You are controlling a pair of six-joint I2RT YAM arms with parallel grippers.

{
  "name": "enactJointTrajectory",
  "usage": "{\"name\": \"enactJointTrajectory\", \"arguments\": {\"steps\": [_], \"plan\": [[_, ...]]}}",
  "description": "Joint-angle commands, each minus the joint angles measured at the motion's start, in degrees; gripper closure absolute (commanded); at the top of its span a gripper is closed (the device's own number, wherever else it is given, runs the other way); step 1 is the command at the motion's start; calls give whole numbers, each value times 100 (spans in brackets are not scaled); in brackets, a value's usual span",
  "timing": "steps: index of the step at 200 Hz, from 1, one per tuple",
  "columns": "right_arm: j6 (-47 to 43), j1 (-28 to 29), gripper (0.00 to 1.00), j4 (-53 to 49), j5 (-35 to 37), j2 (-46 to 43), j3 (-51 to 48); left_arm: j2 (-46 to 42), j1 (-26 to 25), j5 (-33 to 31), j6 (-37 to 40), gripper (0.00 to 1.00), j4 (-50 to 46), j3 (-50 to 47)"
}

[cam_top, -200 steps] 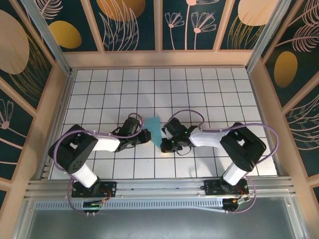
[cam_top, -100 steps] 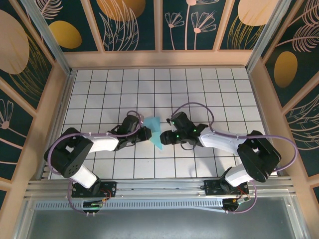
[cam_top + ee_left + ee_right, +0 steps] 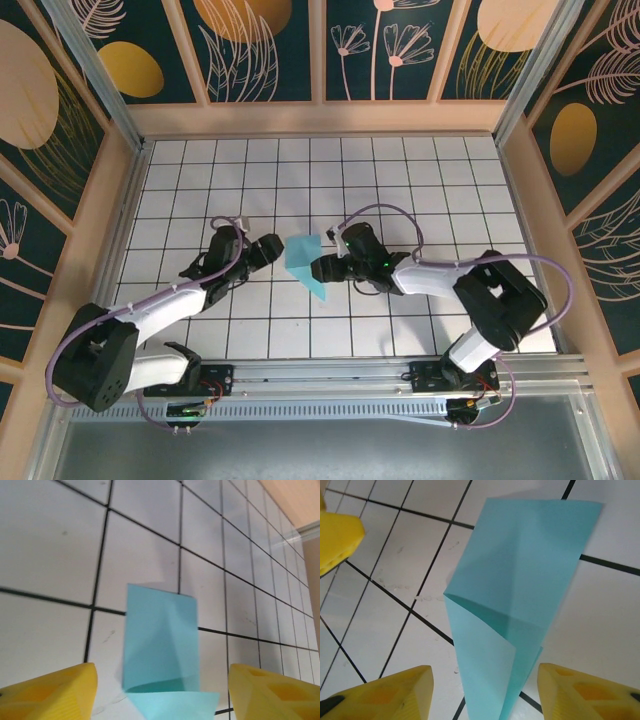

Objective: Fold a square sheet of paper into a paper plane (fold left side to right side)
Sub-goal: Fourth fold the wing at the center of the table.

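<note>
well, paper plane (image 3: 517, 580) tip off-frame below

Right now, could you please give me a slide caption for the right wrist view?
Folded turquoise paper on the tiled table, its narrow end below the open right hand.

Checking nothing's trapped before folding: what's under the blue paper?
White gridded table shows around the blue paper, grid lines running under its edges. The patch directly beneath, and its lower layers, are covered.
</note>
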Motion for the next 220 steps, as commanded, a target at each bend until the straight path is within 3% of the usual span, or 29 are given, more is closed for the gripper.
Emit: {"name": "enactJointTrajectory", "arguments": {"steps": [1, 82, 107, 127, 154, 180, 220], "plan": [[-97, -33, 45, 311, -104, 266, 85, -117, 45, -11, -116, 28, -142, -109], [-116, -46, 56, 470, -187, 539, 176, 424, 70, 606, -397, 22, 305, 11], [-125, -74, 72, 532, -280, 487, 166, 674, 71, 816, -445, 20, 344, 157], [-117, -100, 100, 473, -289, 423, 180, 807, 72, 895, -509, 18, 474, 199], [-138, -154, 100, 328, -150, 151, 78, 976, 72, 939, -548, 15, 443, 346], [-67, -270, 100, 584, -503, -177, -204, 1097, 98, 1090, -723, 13, 620, 415], [2, -316, 100, 798, -661, -408, -422, 1429, 98, 1510, -922, 23, 1117, 512]]}}
